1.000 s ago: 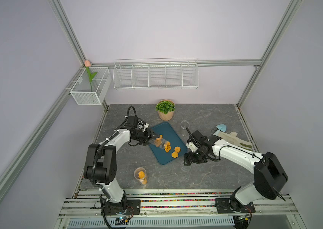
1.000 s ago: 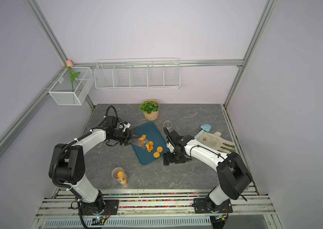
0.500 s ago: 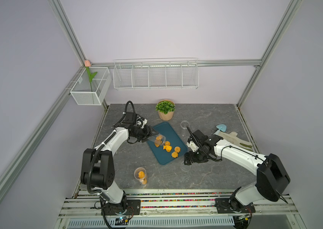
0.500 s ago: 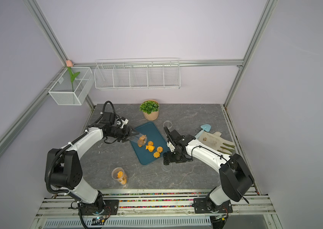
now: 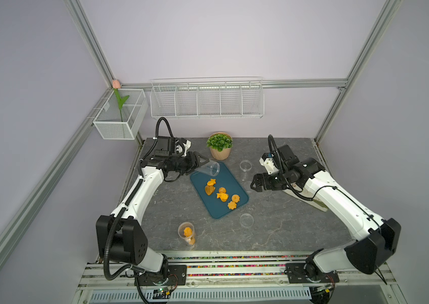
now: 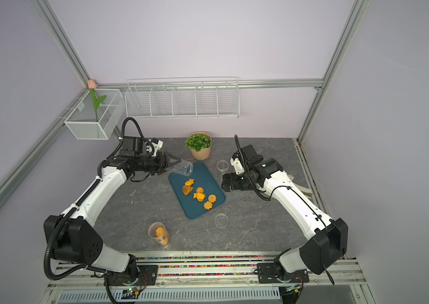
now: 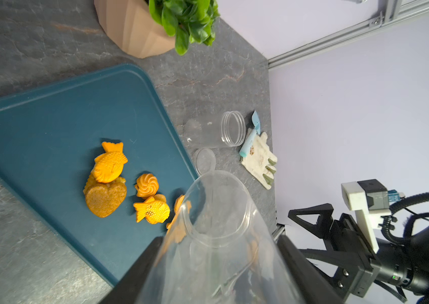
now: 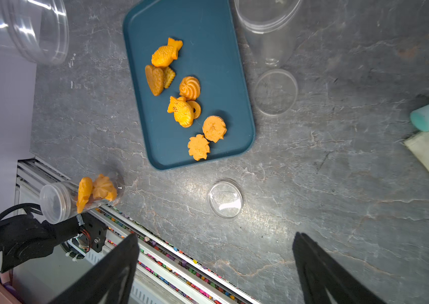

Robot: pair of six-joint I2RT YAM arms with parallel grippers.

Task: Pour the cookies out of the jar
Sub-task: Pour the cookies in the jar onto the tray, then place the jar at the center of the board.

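While the left claw [image 5: 199, 166] is clamped across a clear plastic jar [image 5: 210, 168], the jar hangs nearly on its side, its round mouth over the far corner of a smooth teal tray [image 5: 230, 179] with rounded corners. The cookies [image 5: 221, 195] lie loose on the middle of the tray: embossed fish, a grainy brown heart, a piped swirl and scalloped flowers, some overlapping. The right claw [image 5: 253, 185] hovers just beside the tray's right edge, jaws wide apart and holding nothing.

On the grey, veined tabletop [image 5: 273, 237], a second jar [image 5: 188, 233] with cookies inside stands near the front edge. A third jar [image 5: 245, 167] stands upright beyond the right claw. A round clear lid [image 5: 246, 220] lies flat off the tray's near corner. A potted plant [image 5: 220, 146] in a faceted tan pot stands just behind the tilted jar.
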